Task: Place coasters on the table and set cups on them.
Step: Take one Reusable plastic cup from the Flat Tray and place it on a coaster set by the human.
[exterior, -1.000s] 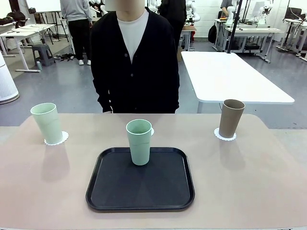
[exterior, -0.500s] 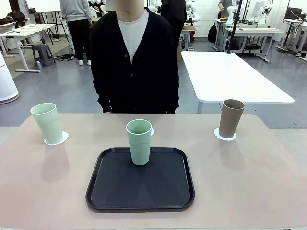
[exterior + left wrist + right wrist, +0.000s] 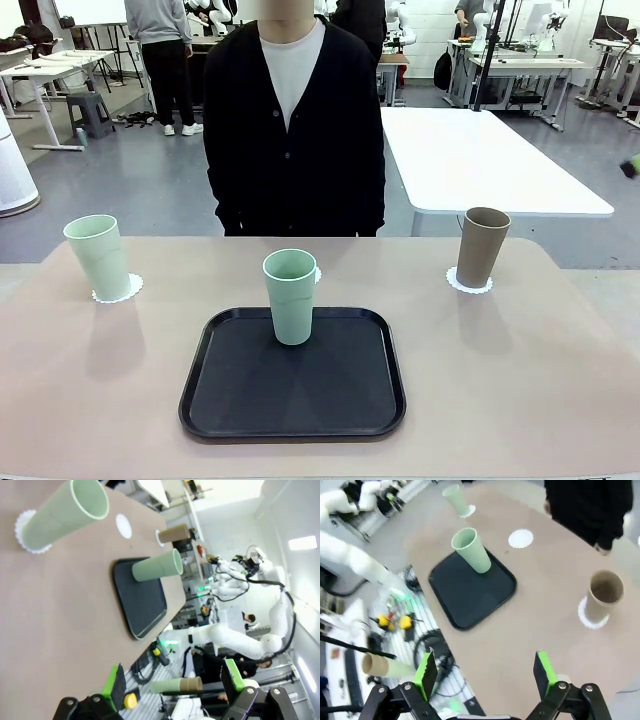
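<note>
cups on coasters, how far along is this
Done: the left mint cup stands on the left coaster, the brown cup on the right coaster. In hand: nothing; left gripper and right gripper are open and empty. Left: the middle mint cup stands on the black tray, and the middle coaster beyond it on the table is bare.

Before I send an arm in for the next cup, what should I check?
1. Pale mint green tumbler on the black tray stands upright, nothing touching it: ok.
2. Bare white scalloped coaster lies on the beige table beyond the tray: ok.
3. Other mint tumbler on left coaster, taupe brown tumbler on right coaster: ok.
4. Left gripper open, empty: ok.
5. Right gripper open, empty: ok.
6. Person clear of the tray: ok.
</note>
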Robot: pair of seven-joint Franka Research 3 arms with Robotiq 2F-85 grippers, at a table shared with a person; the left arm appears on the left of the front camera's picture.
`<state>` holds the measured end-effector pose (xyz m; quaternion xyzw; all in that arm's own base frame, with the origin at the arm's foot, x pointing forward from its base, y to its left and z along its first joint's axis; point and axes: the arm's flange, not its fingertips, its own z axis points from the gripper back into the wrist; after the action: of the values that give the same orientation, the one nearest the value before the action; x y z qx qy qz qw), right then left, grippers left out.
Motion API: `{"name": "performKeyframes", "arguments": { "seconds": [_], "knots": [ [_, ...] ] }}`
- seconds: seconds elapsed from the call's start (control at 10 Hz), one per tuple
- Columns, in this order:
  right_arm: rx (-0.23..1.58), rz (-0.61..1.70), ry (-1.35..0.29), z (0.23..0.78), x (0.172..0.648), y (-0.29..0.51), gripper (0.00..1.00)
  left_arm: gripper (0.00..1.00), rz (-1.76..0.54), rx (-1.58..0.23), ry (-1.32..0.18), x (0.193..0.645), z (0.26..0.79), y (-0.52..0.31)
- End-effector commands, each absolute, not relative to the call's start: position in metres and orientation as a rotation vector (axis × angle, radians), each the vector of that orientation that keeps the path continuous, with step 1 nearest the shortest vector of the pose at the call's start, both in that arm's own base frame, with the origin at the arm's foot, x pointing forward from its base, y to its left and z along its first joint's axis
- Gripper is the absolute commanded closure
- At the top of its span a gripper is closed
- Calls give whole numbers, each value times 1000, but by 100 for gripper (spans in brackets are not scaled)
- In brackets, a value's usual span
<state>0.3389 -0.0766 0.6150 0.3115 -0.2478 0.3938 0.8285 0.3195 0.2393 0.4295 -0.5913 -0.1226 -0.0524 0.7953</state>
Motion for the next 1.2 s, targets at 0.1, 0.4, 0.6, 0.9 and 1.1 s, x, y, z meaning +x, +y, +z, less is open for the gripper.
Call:
{"name": "performKeyframes", "arguments": {
  "seconds": [0.1,0.4,0.6,0.9,1.1],
  "knots": [
    [346,984,-672,590,336,20,0,0,-114,-1278,-276,317,430,240],
    [249,1096,-696,556,346,88,0,0,-114,-1278,-276,317,430,240],
    [246,1150,-610,523,361,118,0,0,-114,-1278,-276,317,430,240],
    [290,1150,-452,495,384,133,0,0,-114,-1278,-276,317,430,240],
    [246,1182,-557,498,363,132,0,0,-114,-1278,-276,317,430,240]
  ]
}}
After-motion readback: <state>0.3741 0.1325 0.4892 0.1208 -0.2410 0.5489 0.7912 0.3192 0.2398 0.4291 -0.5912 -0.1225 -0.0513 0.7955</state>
